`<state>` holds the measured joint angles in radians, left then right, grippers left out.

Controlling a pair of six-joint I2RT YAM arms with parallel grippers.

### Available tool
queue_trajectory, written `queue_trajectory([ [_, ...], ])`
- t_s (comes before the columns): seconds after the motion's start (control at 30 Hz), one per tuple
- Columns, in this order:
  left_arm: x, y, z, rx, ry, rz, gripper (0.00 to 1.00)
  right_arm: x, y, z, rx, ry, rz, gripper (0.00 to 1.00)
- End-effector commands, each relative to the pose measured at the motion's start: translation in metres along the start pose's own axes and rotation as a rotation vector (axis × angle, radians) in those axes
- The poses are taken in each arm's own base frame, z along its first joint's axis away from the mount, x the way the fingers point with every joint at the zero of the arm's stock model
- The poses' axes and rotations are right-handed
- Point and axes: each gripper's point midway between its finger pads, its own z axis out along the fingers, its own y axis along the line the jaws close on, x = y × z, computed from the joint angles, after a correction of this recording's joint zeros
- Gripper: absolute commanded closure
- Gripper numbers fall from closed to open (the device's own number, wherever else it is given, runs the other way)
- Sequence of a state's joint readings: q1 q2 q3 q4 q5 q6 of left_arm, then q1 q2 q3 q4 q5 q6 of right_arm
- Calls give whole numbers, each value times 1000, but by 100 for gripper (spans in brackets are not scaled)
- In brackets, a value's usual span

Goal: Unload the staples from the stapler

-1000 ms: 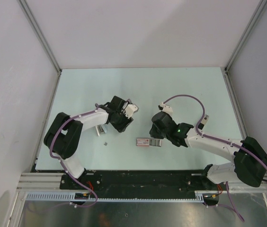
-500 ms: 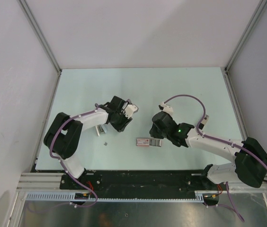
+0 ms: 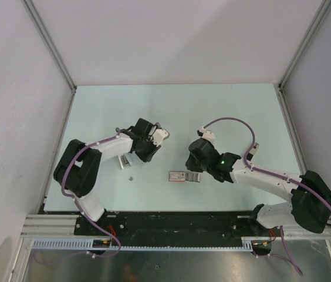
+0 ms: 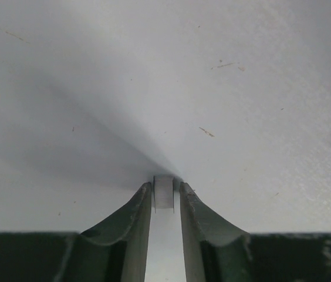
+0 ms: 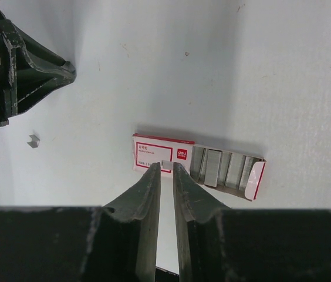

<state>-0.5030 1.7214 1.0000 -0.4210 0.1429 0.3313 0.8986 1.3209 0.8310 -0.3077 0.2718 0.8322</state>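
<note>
My left gripper [image 3: 142, 151] is low over the table, left of centre. In the left wrist view it [image 4: 165, 189] is closing on a short silver strip of staples [image 4: 164, 194], right at the table surface. My right gripper [image 3: 193, 169] hangs over a red-and-white staple box [image 3: 184, 176]. In the right wrist view it [image 5: 166, 167] is shut on another short staple strip [image 5: 166, 164] above the box's closed half [image 5: 154, 154]. The box's open half [image 5: 227, 170] holds several strips. A small grey object [image 3: 124, 160] beside the left arm may be the stapler; I cannot tell.
A loose bit of staples [image 3: 131, 177] lies on the table in front of the left gripper, and it shows in the right wrist view [image 5: 33, 140]. The pale table [image 3: 230, 111] is bounded by metal frame posts and white walls.
My left gripper has shifted slightly left and back. The right arm and the staple box have not moved.
</note>
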Motion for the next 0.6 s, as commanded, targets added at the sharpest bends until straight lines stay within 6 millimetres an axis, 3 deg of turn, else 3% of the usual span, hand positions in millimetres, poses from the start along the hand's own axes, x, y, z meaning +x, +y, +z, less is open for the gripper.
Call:
queue_trajectory([
  [0.0,14,6,3,0,64,8,73,-9,5,-4,-27,-35,22,82],
  [0.5,0,-6,3,51,30,8,89,-8,11,-3,-44,-36,20,84],
  [0.57,-9,-8,-3,61,0,0,93,-8,14,-4,-58,-38,19,84],
])
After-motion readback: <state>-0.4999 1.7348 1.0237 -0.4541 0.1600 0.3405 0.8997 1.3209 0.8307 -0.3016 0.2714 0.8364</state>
